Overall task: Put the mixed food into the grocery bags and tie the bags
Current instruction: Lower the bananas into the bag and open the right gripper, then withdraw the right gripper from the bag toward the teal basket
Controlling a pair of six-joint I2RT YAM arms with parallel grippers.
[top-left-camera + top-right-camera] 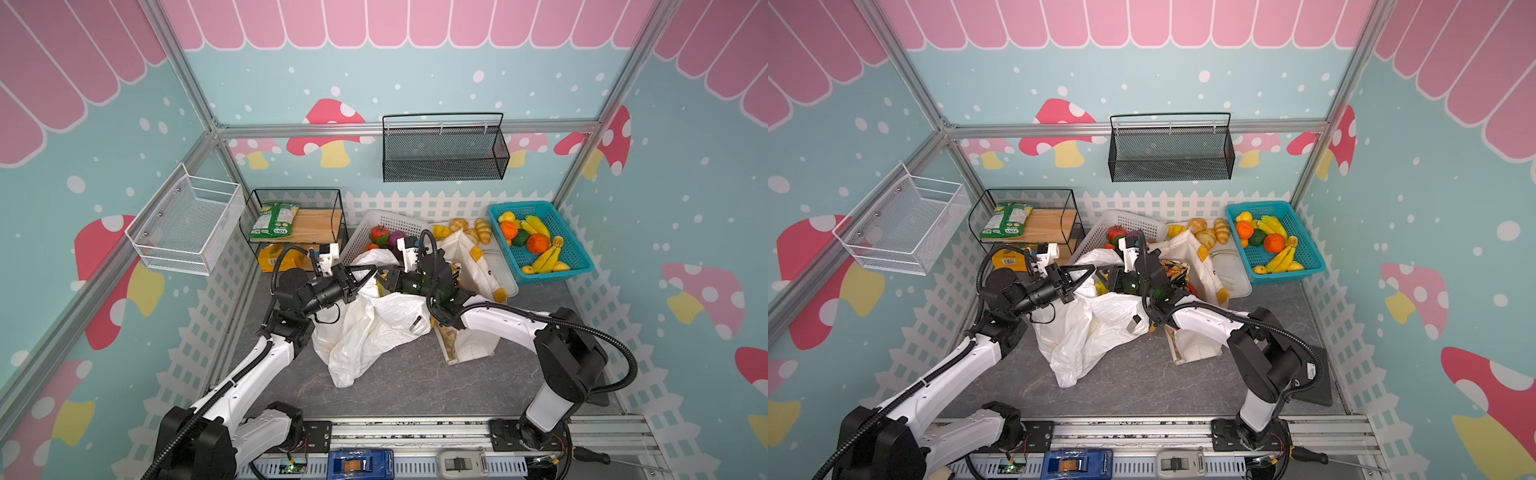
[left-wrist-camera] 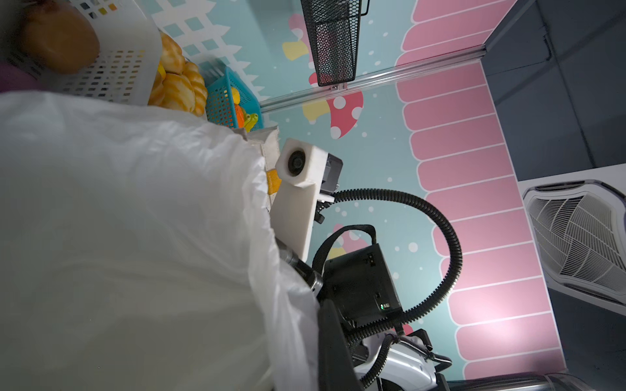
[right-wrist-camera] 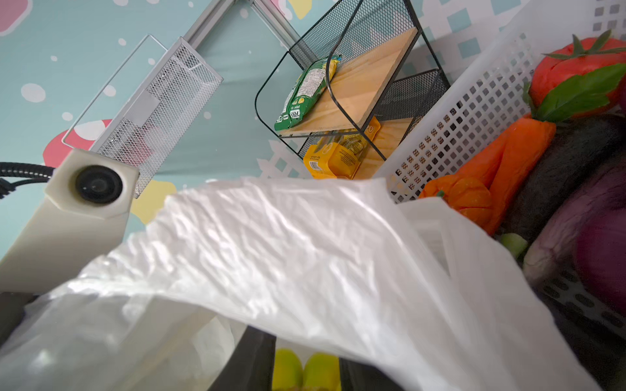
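Grey tabletop [image 1: 415, 386]: the white carrier bag [image 1: 374, 328] slumps centrally, rim pinched up by the closed left gripper [image 1: 371, 273]; facing it, the right gripper [image 1: 385, 279] seemingly clasps a yellow toy fruit [image 3: 305, 370] just over the mouth.

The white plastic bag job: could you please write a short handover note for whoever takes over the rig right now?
Grippers: left gripper shut on the white plastic bag rim, holding its mouth up; right gripper seems shut on a yellow toy fruit at that mouth.
Things: canvas tote beside it, under the right arm, patterned packet inside.
Done: some food bagged.
Left: release the fruit, probably add round fruit from the blue basket, tie both bags.
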